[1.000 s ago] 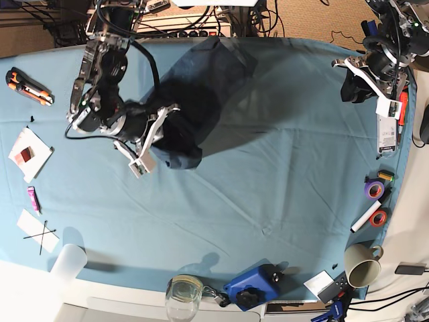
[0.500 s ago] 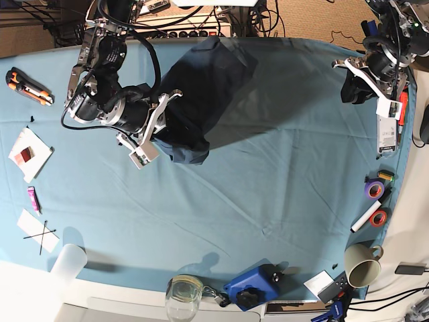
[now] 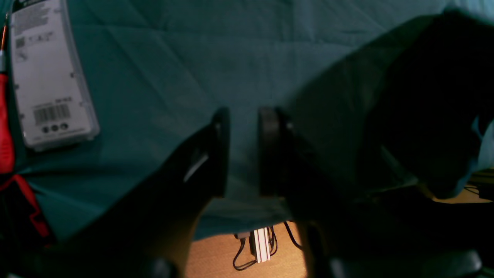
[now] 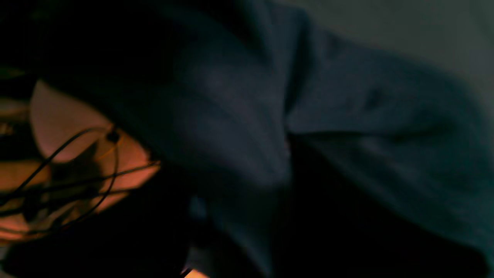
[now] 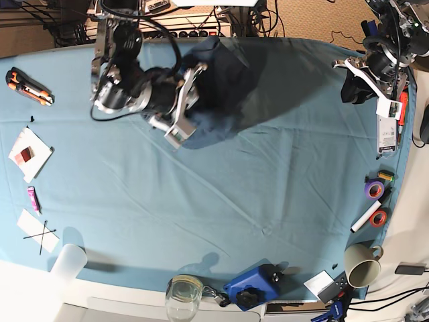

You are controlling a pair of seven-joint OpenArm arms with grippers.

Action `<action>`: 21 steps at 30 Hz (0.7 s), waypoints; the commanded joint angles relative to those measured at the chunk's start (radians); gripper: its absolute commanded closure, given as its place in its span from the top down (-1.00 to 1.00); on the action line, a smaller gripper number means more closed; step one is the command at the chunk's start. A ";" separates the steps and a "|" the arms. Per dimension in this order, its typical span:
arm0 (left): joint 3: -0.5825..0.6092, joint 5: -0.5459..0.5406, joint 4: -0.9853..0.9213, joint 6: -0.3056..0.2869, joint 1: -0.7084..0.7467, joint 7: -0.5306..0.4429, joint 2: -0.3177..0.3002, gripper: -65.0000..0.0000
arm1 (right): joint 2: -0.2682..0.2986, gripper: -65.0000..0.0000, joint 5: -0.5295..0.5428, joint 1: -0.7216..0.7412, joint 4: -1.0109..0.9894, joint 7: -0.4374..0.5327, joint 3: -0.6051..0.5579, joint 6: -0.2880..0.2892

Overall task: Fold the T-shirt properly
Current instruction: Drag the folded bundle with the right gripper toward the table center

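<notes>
Base view, going left to right: the utility knife (image 5: pixel 28 88) and paper scraps are sitting at the far left edge of the table (image 5: pixel 268 194), well clear of the action. Next over, the right gripper (image 5: pixel 186 107) is holding up the T-shirt (image 5: pixel 224 84), which is hanging in a dark bunch above the table, left of center. Looks like it's working a fold toward the back, so the fabric is hanging from it and moving along instead of lying flat. Can't make out its jaws, since the right wrist view is just dark blurry fabric (image 4: pixel 308 127) right up against the lens. Far right, the left gripper (image 3: pixel 243 150) is parking over the tablecloth by a plastic package (image 3: pixel 48 73), jaws only narrowly apart with nothing between them, probably waiting its turn. The mug (image 5: pixel 362 266) and tape rolls (image 5: pixel 375 202) are lining the right edge.
</notes>
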 commanded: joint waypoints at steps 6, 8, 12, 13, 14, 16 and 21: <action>-0.004 -0.007 0.012 -0.004 0.001 -0.028 -0.008 -0.64 | 0.009 -0.46 0.037 0.002 0.113 0.020 -0.014 0.001; -0.004 -0.007 0.012 -0.004 0.001 -0.028 -0.008 -0.64 | 0.009 -0.46 0.038 0.002 0.169 0.020 0.005 0.001; -0.004 -0.007 0.012 -0.004 0.001 -0.027 -0.008 -0.64 | 0.009 -0.46 0.038 0.002 0.244 0.020 0.061 0.001; -0.004 -0.007 0.012 -0.004 0.001 -0.028 -0.008 -0.64 | 0.009 -0.46 0.038 0.002 0.252 0.020 0.072 0.001; -0.004 -0.007 0.012 -0.004 0.001 -0.028 -0.008 -0.64 | 0.009 -0.46 0.038 0.001 0.252 0.020 0.080 0.001; -0.004 -0.006 0.012 -0.004 0.002 -0.028 -0.008 -0.64 | 0.009 -0.46 0.033 -0.006 0.252 0.020 0.083 0.001; -0.003 0.039 0.012 -0.003 0.015 -0.064 -0.005 -0.64 | 0.009 -0.45 0.034 -0.068 0.252 0.020 0.082 0.001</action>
